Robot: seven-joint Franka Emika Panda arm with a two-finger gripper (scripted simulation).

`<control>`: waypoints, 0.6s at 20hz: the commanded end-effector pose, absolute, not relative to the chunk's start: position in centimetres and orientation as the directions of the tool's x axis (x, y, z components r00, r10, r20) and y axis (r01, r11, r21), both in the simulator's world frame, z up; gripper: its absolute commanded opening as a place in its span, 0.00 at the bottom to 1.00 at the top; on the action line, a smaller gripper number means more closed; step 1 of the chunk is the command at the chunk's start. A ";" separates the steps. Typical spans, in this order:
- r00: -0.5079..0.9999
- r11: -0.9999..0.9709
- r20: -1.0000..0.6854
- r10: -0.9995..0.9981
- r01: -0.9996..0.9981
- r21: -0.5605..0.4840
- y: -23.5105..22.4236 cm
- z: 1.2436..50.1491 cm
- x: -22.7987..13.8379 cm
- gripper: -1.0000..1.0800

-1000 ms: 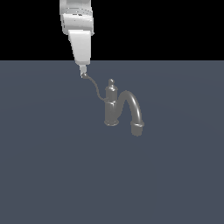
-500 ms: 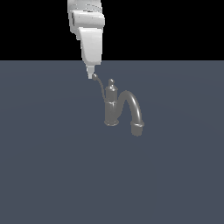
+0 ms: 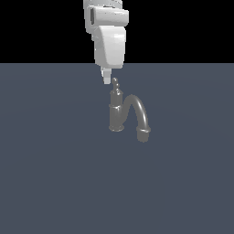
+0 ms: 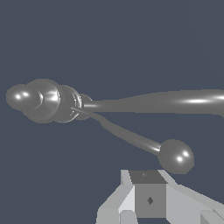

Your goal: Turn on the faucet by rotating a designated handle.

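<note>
The grey metal faucet point(image 3: 116, 113) stands upright on the floor, its arched spout point(image 3: 139, 114) curving down toward the exterior view's right. My gripper point(image 3: 107, 79) hangs just above and beside the faucet's knob-topped cap point(image 3: 115, 83), its fingers together with nothing between them. In the wrist view the faucet point(image 4: 48, 100) is seen from above. The thin curved handle point(image 4: 127, 134) runs out from the body to its ball tip point(image 4: 176, 156), which lies right next to my gripper point(image 4: 148, 192). In the exterior view I cannot make out the handle.
A flat dark grey-blue floor point(image 3: 55, 183) spreads all around the faucet, under a black background. Nothing else stands on it.
My gripper has swept toward the exterior view's right, from left of the faucet to just above its cap. The handle swung along with it and no longer sticks out to the left.
</note>
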State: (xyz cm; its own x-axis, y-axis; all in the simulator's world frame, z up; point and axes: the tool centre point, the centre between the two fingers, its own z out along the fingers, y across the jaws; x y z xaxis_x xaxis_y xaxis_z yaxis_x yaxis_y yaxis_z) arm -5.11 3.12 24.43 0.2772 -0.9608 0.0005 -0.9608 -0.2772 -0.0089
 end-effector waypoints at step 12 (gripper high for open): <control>0.268 -0.268 0.000 -0.963 -0.963 -0.004 -3.0 24.3 -4.0 0.00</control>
